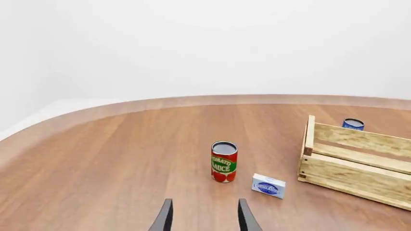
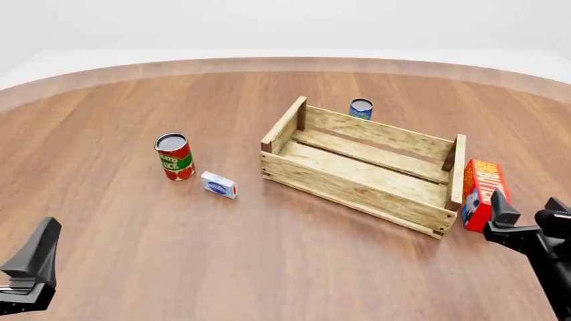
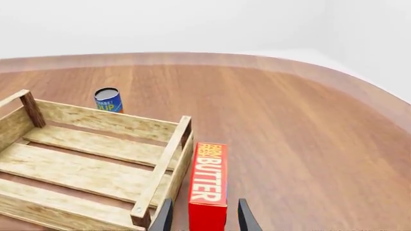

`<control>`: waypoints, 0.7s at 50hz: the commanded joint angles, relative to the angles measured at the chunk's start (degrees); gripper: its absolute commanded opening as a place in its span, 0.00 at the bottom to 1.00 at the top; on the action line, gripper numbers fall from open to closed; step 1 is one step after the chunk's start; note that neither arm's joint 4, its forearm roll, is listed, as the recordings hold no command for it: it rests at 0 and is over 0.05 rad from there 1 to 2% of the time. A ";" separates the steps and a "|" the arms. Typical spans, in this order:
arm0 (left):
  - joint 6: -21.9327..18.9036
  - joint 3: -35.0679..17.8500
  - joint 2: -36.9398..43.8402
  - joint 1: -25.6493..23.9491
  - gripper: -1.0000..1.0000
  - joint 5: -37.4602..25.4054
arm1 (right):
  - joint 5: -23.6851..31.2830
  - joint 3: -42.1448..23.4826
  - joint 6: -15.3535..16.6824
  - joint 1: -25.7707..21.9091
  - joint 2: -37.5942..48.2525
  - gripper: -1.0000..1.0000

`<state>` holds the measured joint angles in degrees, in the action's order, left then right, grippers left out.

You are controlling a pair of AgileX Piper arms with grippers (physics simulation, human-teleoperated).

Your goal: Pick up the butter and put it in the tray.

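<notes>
Tray [image 2: 362, 175] at table [image 2: 267, 267] centre-right, open-topped, slatted floor bare, nothing inside. Butter [image 2: 482, 193] on edge outside tray, just beside right end wall, on table. Right gripper [image 2: 520, 224] near butter's near end, fingers spread, carton end between tips in wrist view, contact not discernible. Left gripper [image 1: 204, 219] at near left, released, holding nothing. Tomato can [image 2: 175, 156] and small white-blue box [image 2: 218, 185] left of tray. Blue can [image 2: 360, 109] beyond far wall.
</notes>
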<state>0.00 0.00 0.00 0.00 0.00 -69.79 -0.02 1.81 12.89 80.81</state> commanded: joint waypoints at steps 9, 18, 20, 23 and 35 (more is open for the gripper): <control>0.00 0.00 0.00 0.00 1.00 0.00 | -0.10 -0.37 -0.59 0.36 1.73 1.00; 0.00 0.00 0.00 0.00 1.00 0.00 | -0.10 -1.59 -0.91 0.64 3.50 1.00; 0.00 0.00 0.00 0.00 1.00 0.00 | -0.10 -1.86 -1.01 0.60 3.92 1.00; 0.00 0.00 0.00 0.00 1.00 0.00 | -0.10 -2.35 -1.13 0.66 4.61 1.00; 0.00 0.00 0.00 0.00 1.00 0.00 | -0.10 -4.05 -1.33 0.65 7.16 1.00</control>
<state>0.00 0.00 0.00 0.00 0.00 -69.90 -2.80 0.72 13.50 86.00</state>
